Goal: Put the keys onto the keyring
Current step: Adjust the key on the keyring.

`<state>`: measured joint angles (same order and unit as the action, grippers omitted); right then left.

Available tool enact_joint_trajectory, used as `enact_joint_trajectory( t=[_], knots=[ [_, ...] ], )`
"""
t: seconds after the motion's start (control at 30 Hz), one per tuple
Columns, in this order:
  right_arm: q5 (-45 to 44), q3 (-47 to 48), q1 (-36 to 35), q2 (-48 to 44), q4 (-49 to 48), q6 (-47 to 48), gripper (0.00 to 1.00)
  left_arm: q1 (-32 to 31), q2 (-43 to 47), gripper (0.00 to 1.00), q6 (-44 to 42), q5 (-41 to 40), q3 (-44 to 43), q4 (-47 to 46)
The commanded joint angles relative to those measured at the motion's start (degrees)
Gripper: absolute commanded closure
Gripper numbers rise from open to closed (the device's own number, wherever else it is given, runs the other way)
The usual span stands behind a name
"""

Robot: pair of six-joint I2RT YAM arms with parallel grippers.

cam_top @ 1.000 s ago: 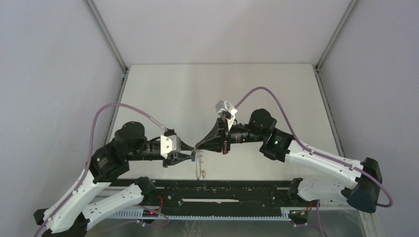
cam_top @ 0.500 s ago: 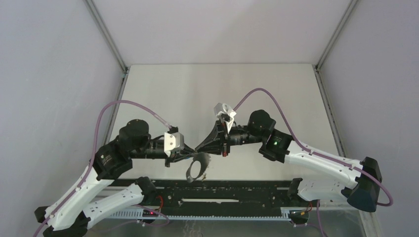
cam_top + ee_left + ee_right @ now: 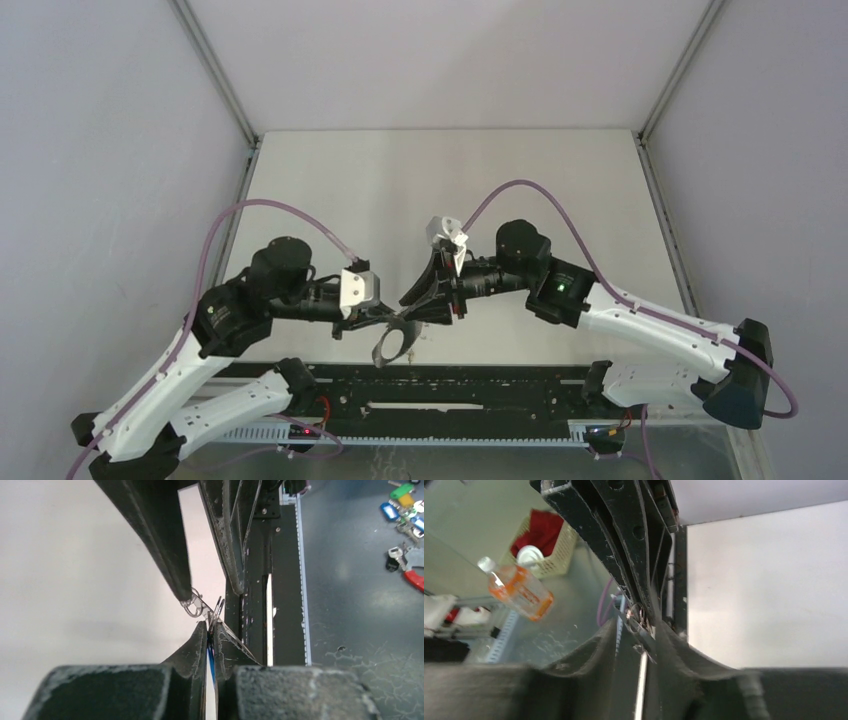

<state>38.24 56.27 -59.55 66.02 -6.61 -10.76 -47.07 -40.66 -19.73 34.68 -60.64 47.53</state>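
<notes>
Now, the white table is being spanned by both arms: the left arm and the right arm are being held tip to tip above its near edge, just beyond the black rail. The right gripper is being shown spread. Its two dark fingers are standing clearly apart in both wrist views, and nothing is being clamped between them. The left gripper is being shown pressed together, with only a hairline gap left between its fingers.

The keyring is being seen from the top camera as a dark hoop directly below the point where the grippers meet, next to the black rail. It is hanging free, not resting on the table.

A cluster of small metal loops is being caught between the two sets of tips, sticking out of the left gripper's pinch and being touched by one finger of the right gripper. Deep in that pinch a thin blue sliver is being gripped, apparently the blue key, seen edge-on
</notes>
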Motion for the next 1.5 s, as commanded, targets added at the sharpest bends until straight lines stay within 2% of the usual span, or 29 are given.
enact_joint_trajectory(
  t=[0.0,0.07,0.13,0.23,0.43,0.57,0.87,1.2,1.3,1.37,1.43,1.47],
  knots=[
    [-0.91,8.42,2.22,-1.63,15.94,7.37,0.45,0.25,-1.87,1.0,-7.29,-1.71,-5.25,4.59],
    [-1.17,13.78,3.33,0.79,24.98,10.33,0.31,0.23,-2.44,1.0,-10.22,-2.67,-5.96,5.65],
    [-2.21,18.25,3.72,3.15,31.52,12.92,0.28,0.18,-3.24,1.0,-12.26,-3.67,-6.68,5.86],
    [-1.04,21.7,3.67,5.68,34.57,14.05,0.27,0.01,-5.08,1.0,-13.77,-5.19,-8.02,6.3],
    [-0.72,27.6,2.2,11.14,39.99,16.0,0.39,-0.6,-7.54,1.0,-13.03,-10.17,-10.42,5.24],
    [-1.76,30.07,1.25,13.3,41.83,16.69,0.43,-0.79,-7.67,1.0,-12.34,-11.95,-10.09,4.0],
    [-5.25,34.71,0.94,17.13,44.38,17.19,0.49,-2.21,-8.03,1.0,-13.12,-11.98,-9.78,4.13],
    [-3.44,39.22,0.42,20.73,49.8,19.42,0.61,-2.68,-7.98,1.0,-13.19,-12.52,-9.67,4.49],
    [-3.25,40.51,0.12,21.77,51.31,20.08,0.67,-2.72,-8.09,1.0,-13.15,-12.15,-9.79,4.5],
    [-3.24,41.76,-0.12,22.54,52.37,20.65,0.79,-2.84,-8.33,1.0,-13.08,-12.09,-9.91,4.54],
    [-3.35,42.67,-0.17,23.16,52.94,20.9,0.99,-2.86,-8.38,1.0,-13.03,-12.09,-10.01,4.54],
    [-3.65,42.47,-0.28,23.0,52.59,20.92,1.0,-2.93,-8.33,1.0,-13.13,-12.21,-10.03,4.63]
  ],
)
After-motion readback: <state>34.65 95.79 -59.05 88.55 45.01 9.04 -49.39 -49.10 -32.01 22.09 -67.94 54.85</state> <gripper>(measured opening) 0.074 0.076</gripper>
